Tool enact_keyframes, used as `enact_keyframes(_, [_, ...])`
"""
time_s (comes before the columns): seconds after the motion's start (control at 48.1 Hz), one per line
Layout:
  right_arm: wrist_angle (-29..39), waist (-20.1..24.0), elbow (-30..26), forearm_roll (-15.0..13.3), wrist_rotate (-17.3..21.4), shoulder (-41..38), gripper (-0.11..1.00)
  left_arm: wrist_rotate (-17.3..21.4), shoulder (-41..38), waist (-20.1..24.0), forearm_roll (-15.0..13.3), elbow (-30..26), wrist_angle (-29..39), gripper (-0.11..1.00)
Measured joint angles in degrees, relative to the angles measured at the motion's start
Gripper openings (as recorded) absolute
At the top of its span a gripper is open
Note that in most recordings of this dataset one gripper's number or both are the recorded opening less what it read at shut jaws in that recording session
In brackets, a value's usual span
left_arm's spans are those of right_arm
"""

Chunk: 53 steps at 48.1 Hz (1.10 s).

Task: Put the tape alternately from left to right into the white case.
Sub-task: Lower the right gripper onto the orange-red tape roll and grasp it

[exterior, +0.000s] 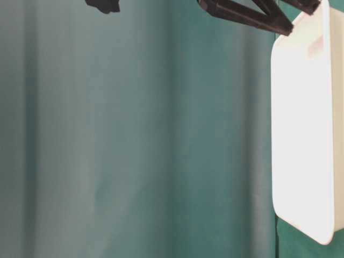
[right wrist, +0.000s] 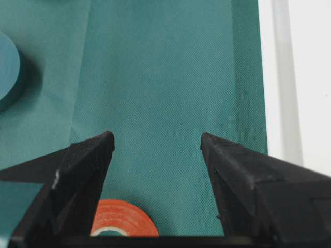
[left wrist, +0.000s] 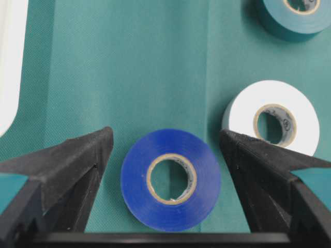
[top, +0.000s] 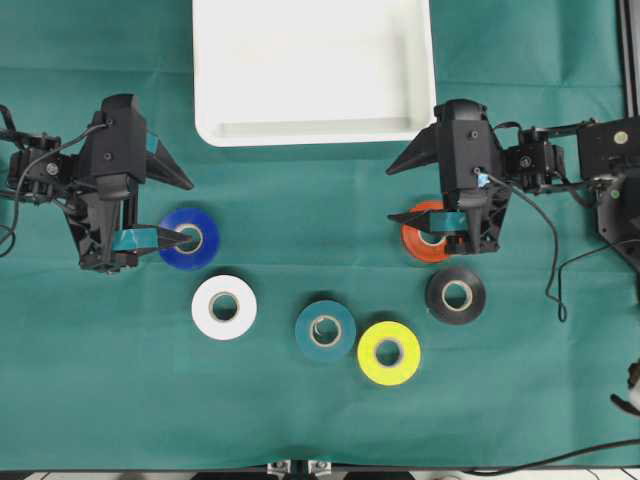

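Green cloth (top: pixel 120 400) covered the whole table in the overhead view, and the large shallow white plastic case (top: pixel 313 135) with rounded corners lay at the far edge in the middle, with nothing in it. Six small round rolls of tape lay flat on the cloth, all outside the case: the blue roll (top: pixel 190 238) at the left, then the white roll (top: pixel 224 307), the teal roll (top: pixel 325 330), the yellow roll (top: pixel 389 352), the black roll (top: pixel 456 295) and the red-orange roll (top: pixel 425 240). The left gripper (top: pixel 180 209) stood over the blue roll with its jaws wide apart. The right gripper (top: pixel 420 190) stood over the red-orange roll, jaws wide apart too.

From table level I saw mostly blurred green cloth, the white case at the right side and dark gripper parts at the top.

The left wrist camera showed the blue roll lying between the two open black fingers (left wrist: pixel 77 160), touching neither; the white roll was just beside one finger.

The right wrist camera showed the open fingers (right wrist: pixel 88 160) holding nothing, the red-orange roll low between them, and the case rim at the right.
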<state>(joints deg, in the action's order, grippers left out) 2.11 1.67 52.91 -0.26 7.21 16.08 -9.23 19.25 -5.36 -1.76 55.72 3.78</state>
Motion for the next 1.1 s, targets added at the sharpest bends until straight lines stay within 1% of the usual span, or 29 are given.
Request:
enact_keyframes(0.146, [0.4, 0.2, -0.2, 0.0, 0.1, 0.0, 0.77, 0.0, 0.4, 0.1, 0.0, 0.0, 0.1, 0.61])
enact_keyframes(0.229, [2.1, 0.5, -0.1, 0.0, 0.6, 0.0, 0.77, 0.0, 0.5, 0.0, 0.0, 0.1, 0.2, 0.61])
enact_keyframes(0.312, [4.6, 0.9, -0.1, 0.0, 2.1, 0.2, 0.77, -0.2, 0.6, 0.0, 0.0, 0.0, 0.6, 0.61])
enact_keyframes(0.437, [8.9, 1.1, 0.4, 0.0, 5.4, 1.3, 0.77, -1.3, 0.7, 0.0, 0.0, 0.1, 2.9, 0.61])
enact_keyframes(0.562, [11.6, 1.1, 1.4, 0.0, 8.6, 2.7, 0.77, -1.9, 0.7, 0.0, 0.0, 0.0, 5.0, 0.61])
enact_keyframes(0.645, [12.7, 1.1, 2.1, 0.0, 10.1, 3.7, 0.77, -1.9, 0.7, 0.0, 0.0, 0.1, 5.5, 0.61])
enact_keyframes(0.749, [13.0, 1.1, 2.7, 0.0, 10.8, 4.2, 0.77, -1.9, 0.7, 0.1, 0.1, 0.0, 5.7, 0.61])
enact_keyframes(1.102, [13.1, 1.1, 3.3, 0.0, 10.8, 4.4, 0.77, -1.9, 0.7, 0.0, 0.0, 0.0, 5.8, 0.61])
